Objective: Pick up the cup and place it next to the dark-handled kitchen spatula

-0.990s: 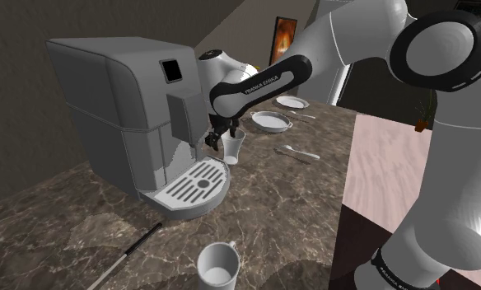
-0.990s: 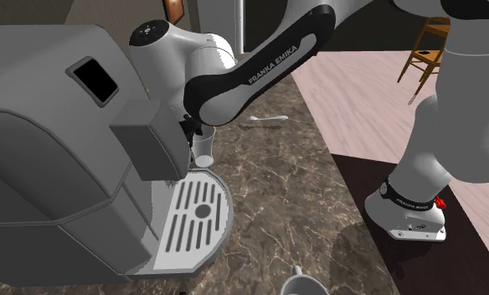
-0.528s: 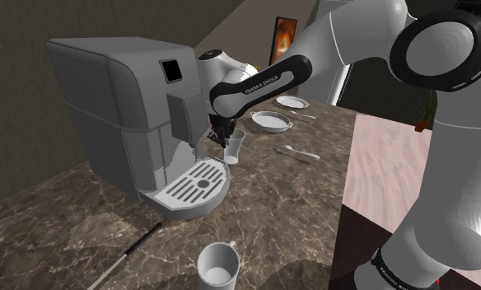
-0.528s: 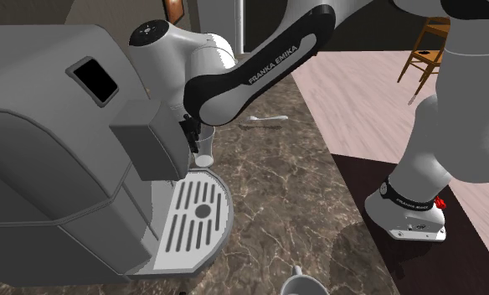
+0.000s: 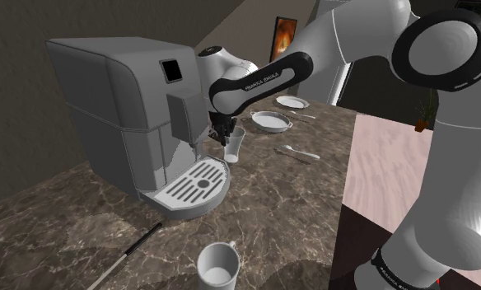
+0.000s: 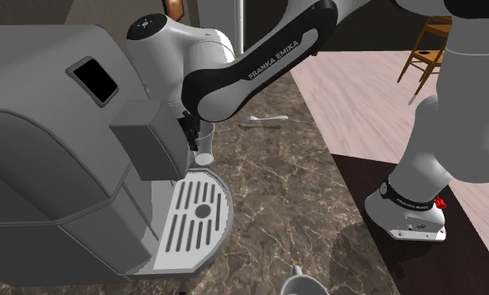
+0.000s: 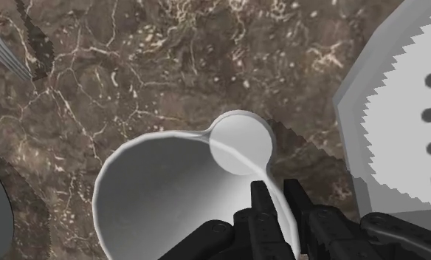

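One plain white tapered cup [image 5: 234, 147], wide-mouthed, has its rim pinched between the jaws.

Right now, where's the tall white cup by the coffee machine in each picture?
Shoulder view: the cup is mid-picture, up and right of the drip tray.
Second exterior view: the cup is left of centre, just above the drip tray.
Wrist view: the cup has its wall clasped between the jaws, with the drip tray beside it.
Shared landmark: the drip tray.

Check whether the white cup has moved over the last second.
Yes. The cup, held by the gripper, has risen slightly relative to the coffee machine's drip tray.
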Robot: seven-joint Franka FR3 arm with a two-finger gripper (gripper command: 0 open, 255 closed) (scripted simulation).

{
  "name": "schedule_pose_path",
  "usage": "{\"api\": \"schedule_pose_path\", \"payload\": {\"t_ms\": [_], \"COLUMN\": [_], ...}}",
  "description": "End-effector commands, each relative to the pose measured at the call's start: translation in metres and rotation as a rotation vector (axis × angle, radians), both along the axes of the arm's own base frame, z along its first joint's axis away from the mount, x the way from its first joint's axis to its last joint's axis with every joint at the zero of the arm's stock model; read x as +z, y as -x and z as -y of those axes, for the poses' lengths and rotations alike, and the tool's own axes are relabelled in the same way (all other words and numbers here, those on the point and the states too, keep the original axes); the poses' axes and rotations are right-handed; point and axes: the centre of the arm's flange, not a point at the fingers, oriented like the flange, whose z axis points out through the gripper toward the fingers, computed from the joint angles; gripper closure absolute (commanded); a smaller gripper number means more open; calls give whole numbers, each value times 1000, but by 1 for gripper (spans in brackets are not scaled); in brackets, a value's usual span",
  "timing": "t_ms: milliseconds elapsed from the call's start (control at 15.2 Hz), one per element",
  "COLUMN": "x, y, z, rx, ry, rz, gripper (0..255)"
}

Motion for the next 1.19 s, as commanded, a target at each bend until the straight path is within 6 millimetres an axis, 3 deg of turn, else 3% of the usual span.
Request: {"api": "schedule_pose_path", "payload": {"t_ms": [0,1122], "x": [10,100], "y": [0,0], "z": [0,0], "rx": [0,0], "ry": [0,0], "rz": [1,1], "gripper": [255,255]}}
